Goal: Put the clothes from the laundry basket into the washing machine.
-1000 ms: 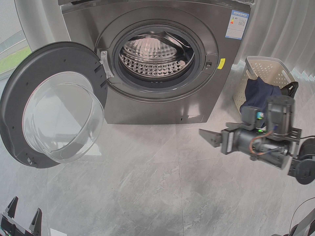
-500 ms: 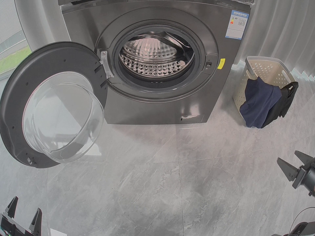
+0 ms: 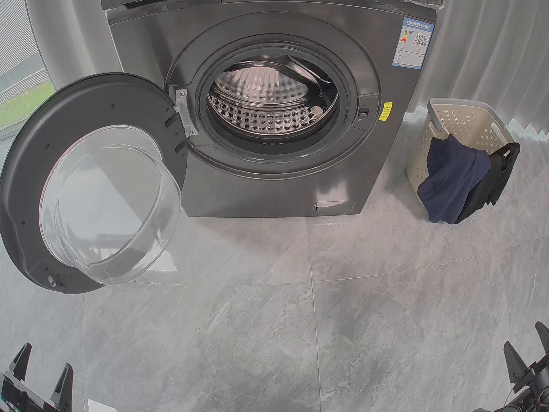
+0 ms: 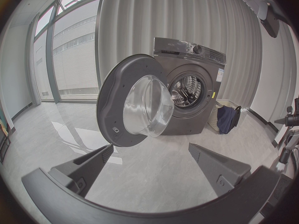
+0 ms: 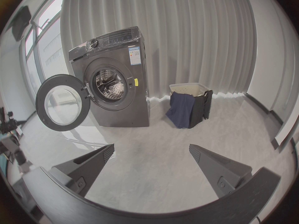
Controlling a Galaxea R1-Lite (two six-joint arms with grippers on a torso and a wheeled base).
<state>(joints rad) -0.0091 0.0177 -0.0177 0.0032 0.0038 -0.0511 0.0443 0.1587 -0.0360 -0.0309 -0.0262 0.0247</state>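
Found the left gripper (image 3: 44, 367) high over the pale grey marbled floor tiles (image 3: 257, 327), jaws spread wide and grasping nothing. Found the right gripper (image 3: 524, 339) high over the same tiles, jaws released as well, with bare floor between the fingers.

Saw the dark grey front-loading washing machine (image 3: 257, 193) well ahead of both pairs of jaws. Noted its round dark door with the bulged clear glass (image 3: 91, 184) swung fully open, hanging straight ahead of the left jaws and far from them. Looked past the door's hinge edge from the left jaws into the perforated steel drum (image 3: 269, 107), and saw the open drum mouth from the right jaws too.

Located the cream perforated plastic laundry basket (image 3: 463, 118) on the floor just beside the machine, ahead of the right jaws and well apart from them, and farther still from the left pair. Saw the navy blue garment (image 3: 452, 175) draped over the basket's near rim, hanging down the outer wall that faced the right jaws. Saw the black garment (image 3: 496, 175) draped touching beside it, on the side away from the machine. Found both garments well clear of either pair of jaws.
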